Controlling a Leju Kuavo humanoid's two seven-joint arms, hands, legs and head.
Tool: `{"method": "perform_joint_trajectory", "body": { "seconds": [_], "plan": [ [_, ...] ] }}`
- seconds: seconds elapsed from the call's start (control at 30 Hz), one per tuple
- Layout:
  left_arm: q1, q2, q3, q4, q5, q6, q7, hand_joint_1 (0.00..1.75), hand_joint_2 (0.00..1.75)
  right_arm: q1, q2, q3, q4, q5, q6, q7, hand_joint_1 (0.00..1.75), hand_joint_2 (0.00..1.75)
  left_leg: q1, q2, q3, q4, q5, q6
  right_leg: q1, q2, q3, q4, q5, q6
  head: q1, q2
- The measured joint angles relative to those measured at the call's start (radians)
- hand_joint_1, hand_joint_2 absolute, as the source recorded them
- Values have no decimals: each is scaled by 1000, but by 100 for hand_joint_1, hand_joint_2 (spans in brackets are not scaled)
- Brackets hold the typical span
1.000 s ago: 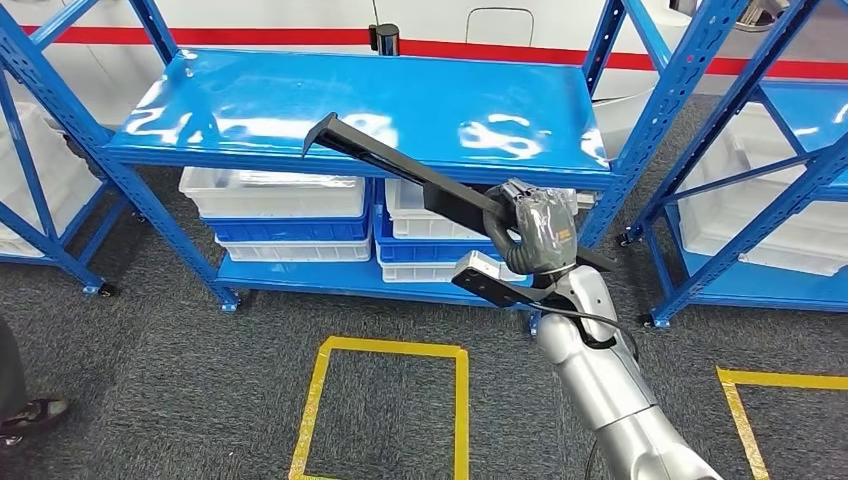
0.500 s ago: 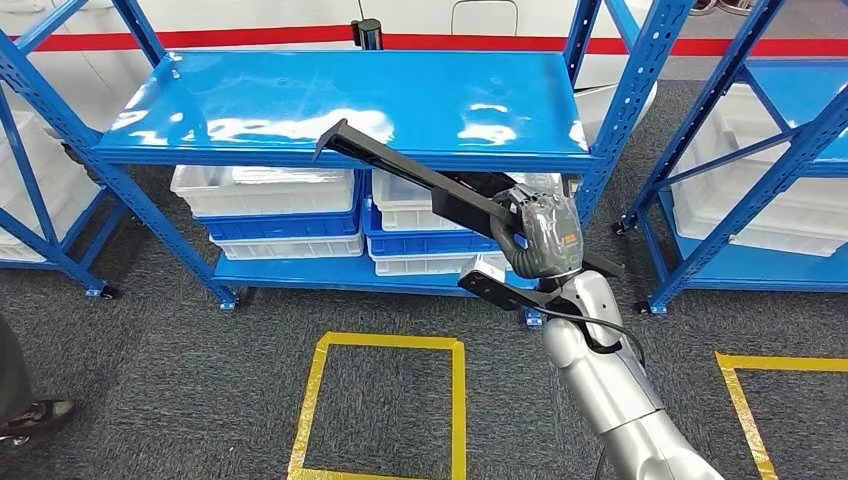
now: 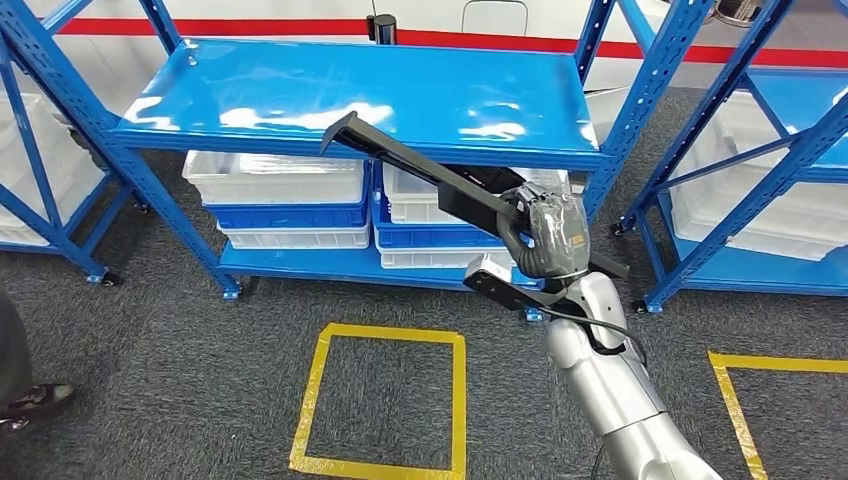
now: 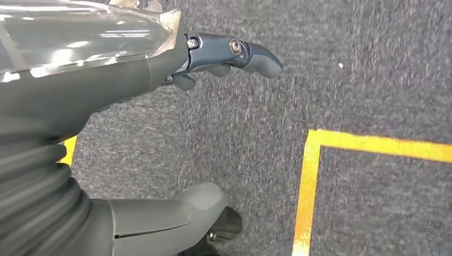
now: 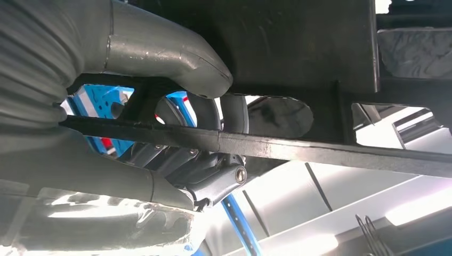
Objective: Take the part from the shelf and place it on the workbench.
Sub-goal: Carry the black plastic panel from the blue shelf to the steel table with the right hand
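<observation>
In the head view my right hand (image 3: 545,238) grips a long black metal part (image 3: 415,170) near its wider end. The part slants up and to the left, and its hooked tip hangs in front of the edge of the blue shelf (image 3: 300,95). From the right wrist view the thumb (image 5: 176,53) and fingers (image 5: 213,176) wrap around the black part (image 5: 320,152). My left hand (image 4: 160,96) hangs over the grey carpet with its fingers (image 4: 240,53) loosely apart, holding nothing.
White and blue bins (image 3: 285,200) sit on the lower shelf level. More blue racking (image 3: 760,130) stands to the right. A yellow taped square (image 3: 385,400) marks the carpet in front of me. A person's shoe (image 3: 35,400) is at the left edge.
The whole scene has shifted a little, so the camera moved. The part's hooked tip has come slightly right and stays level with the shelf edge. My right hand keeps its hold.
</observation>
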Motion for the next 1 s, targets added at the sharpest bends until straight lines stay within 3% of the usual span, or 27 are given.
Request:
{"method": "perform_joint_trajectory", "body": {
  "seconds": [0.07, 0.1, 0.13, 0.17, 0.23, 0.27, 0.33, 0.4, 0.47, 0.57, 0.6, 0.63, 0.7, 0.77, 0.9, 0.97, 1.0],
  "plan": [
    [0, -1, 0, 0, -1, -1, 2, 0, 175, 7, -3, -3, 0, 0, -1, 0, 168, 175, -2, 1, -12, 2, 6, 1, -2, 0, -41, 113, -49, 0, 1, 0],
    [0, -1, 0, 0, -2, -2, 3, 0, 175, 11, -4, -4, 0, 0, -2, 0, 168, 175, -2, 1, -18, 5, 9, 0, -2, 0, -39, 127, -53, 6, 1, 0],
    [0, -2, 0, 0, -2, -2, 4, 0, 175, 13, -5, -5, 0, 0, -2, 0, 168, 175, -2, 2, -23, 9, 10, -2, -4, -1, -16, 97, -41, 16, 1, 0],
    [0, -2, 0, 0, -2, -3, 4, 0, 175, 13, -6, -5, 0, 0, -2, 0, 168, 175, -2, 2, -27, 15, 11, -4, -6, -1, 26, 30, -18, 26, 1, 0],
    [-1, -2, 0, 0, -4, -5, 5, 0, 175, 13, -6, -6, 0, 1, -2, 0, 168, 175, -5, 2, -37, 32, 8, -10, -8, -1, 101, -100, 15, 32, 1, 0],
    [-2, -2, 0, 0, -6, -6, 5, 0, 175, 13, -6, -6, -1, 1, -3, 0, 168, 175, -8, 2, -43, 39, 8, -14, -8, -1, 119, -134, 24, 29, 1, 0],
    [-3, -2, 0, 0, -9, -6, 6, 0, 175, 15, -6, -7, -2, 2, -5, 0, 168, 175, -10, 1, -51, 45, 11, -23, -3, 2, 120, -141, 30, 17, 1, 0],
    [-3, -1, 0, 0, -12, -7, 8, 0, 175, 15, -7, -7, -4, 5, -8, 2, 168, 175, -6, -1, -59, 53, 6, -33, -8, 2, 115, -141, 38, 5, 0, 0],
    [-4, -1, -1, 0, -18, -7, 12, 0, 175, 16, -7, -7, -9, 11, -10, 7, 168, 175, -1, -4, -85, 115, -42, -47, -14, 2, 109, -142, 46, -9, -2, 0],
    [-4, -3, -1, 0, -23, -9, 20, 0, 175, 23, -8, -9, -17, 18, -11, 14, 168, 175, 8, -4, -158, 302, -141, -61, -11, 1, 97, -142, 54, -19, -4, 0],
    [-4, -3, -1, 0, -25, -9, 22, 0, 175, 29, -9, -10, -19, 19, -11, 16, 168, 175, 10, -4, -165, 328, -147, -62, -10, 1, 94, -141, 57, -21, -4, 0],
    [-4, -4, -1, 0, -27, -10, 25, 0, 175, 35, -10, -12, -23, 20, -12, 17, 168, 175, 12, -4, -153, 320, -136, -60, -8, 1, 92, -141, 59, -21, -4, 0],
    [-5, -4, -1, 0, -30, -13, 27, 0, 175, 47, -12, -14, -32, 21, -12, 18, 168, 175, 11, -7, -73, 189, -77, -46, -6, 3, 92, -142, 62, -19, -4, 0],
    [-8, -3, -1, 0, -31, -15, 29, 0, 175, 53, -16, -17, -41, 21, -15, 18, 168, 175, 4, -10, -5, 71, -43, -30, -4, 4, 89, -142, 66, -11, -4, 0],
    [-11, -4, -1, 0, -32, -17, 31, 0, 175, 71, -23, -23, -56, 22, -20, 18, 168, 175, -4, -6, 7, 24, -26, -13, -3, 2, 79, -146, 76, 11, -4, 0],
    [-13, -7, -1, 0, -34, -18, 31, 0, 175, 77, -28, -28, -64, 24, -23, 20, 168, 175, 0, -2, 10, 0, -5, -5, 1, 0, 54, -101, 46, 11, -1, 0],
    [-15, -8, -2, 0, -37, -20, 32, 0, 175, 80, -31, -30, -68, 26, -25, 23, 168, 175, 1, -1, 7, -5, 1, -4, 0, 0, 30, -47, 16, 8, 0, 0]
  ]
}}
